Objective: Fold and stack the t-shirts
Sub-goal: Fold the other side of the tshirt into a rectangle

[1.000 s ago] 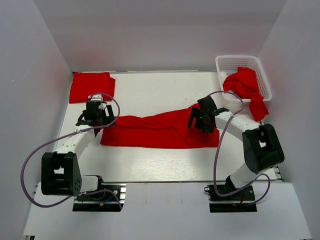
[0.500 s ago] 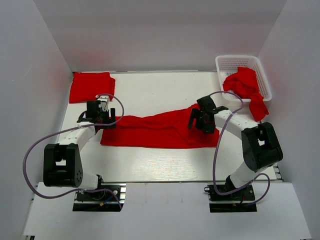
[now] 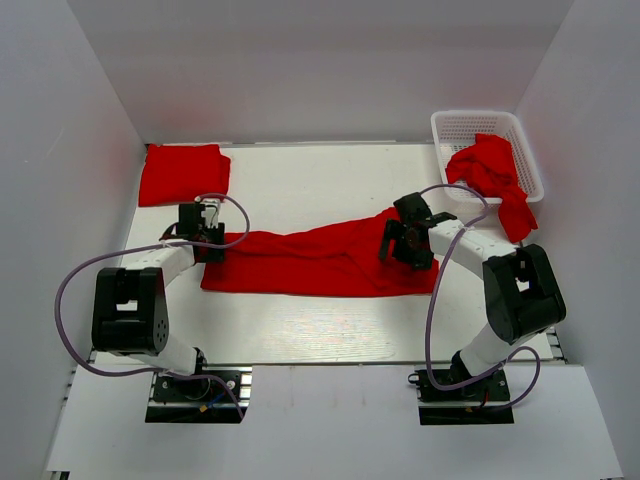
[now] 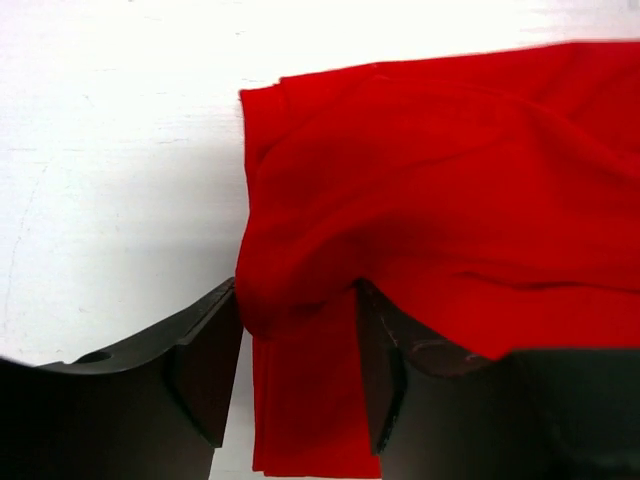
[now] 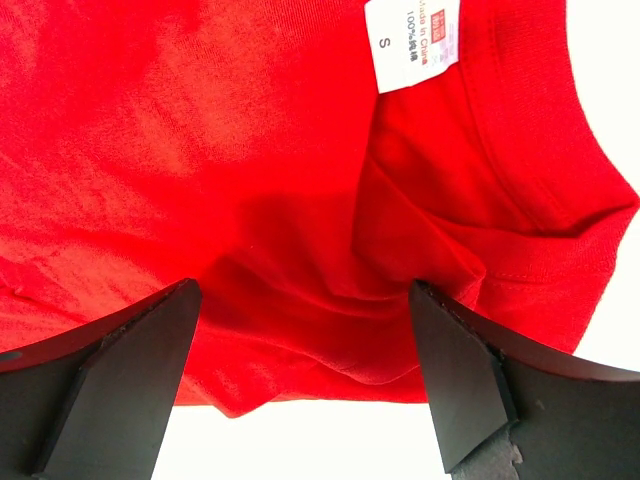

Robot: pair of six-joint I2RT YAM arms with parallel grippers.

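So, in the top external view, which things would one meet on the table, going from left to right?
folded t-shirt → spread-out t-shirt → white basket

A red shirt [image 4: 450, 180] lies on a white table [image 4: 110, 150] and fills the right side of the view. Its left edge is bunched into a raised fold, between the two closing black fingers [image 4: 205, 365] of the gripper [image 4: 297, 385] at the near edge.
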